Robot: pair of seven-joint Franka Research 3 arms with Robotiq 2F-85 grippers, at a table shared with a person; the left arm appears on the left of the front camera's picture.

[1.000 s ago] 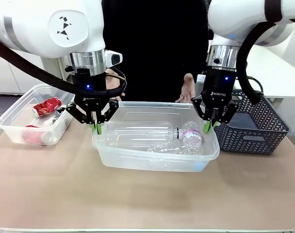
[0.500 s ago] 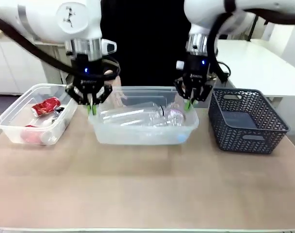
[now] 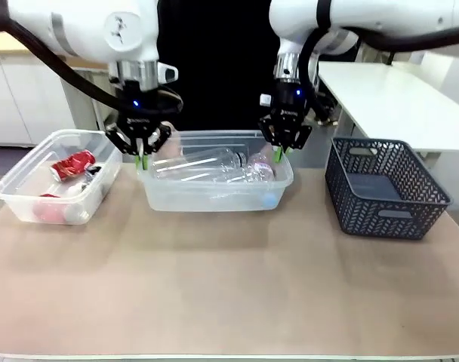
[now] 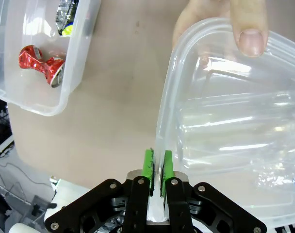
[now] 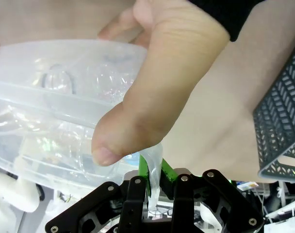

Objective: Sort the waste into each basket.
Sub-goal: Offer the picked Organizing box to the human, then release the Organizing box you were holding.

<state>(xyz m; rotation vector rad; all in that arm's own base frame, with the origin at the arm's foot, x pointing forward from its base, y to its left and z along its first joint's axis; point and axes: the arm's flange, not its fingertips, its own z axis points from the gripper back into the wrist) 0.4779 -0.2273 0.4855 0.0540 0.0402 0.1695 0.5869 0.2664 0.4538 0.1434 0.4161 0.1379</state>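
- Beige table [image 3: 229, 286], dark lattice basket [image 3: 384, 188] at right.
- Left hand [image 4: 156, 162] and right hand [image 5: 154, 171] clamped on bottle tub [image 3: 214, 197] rims, mid-table.
- Best kept level, moved in step; person's hands [image 5: 152, 92] on rim.

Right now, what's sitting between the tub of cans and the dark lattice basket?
Front view: the clear tub of plastic bottles, gripped at its ends by both grippers, left and right.

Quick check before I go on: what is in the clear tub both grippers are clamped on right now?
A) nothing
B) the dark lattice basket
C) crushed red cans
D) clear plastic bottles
D: the middle tub, pinched at its rim by the left gripper and the right gripper, holds clear plastic bottles; the red can lies in the other tub beside it.
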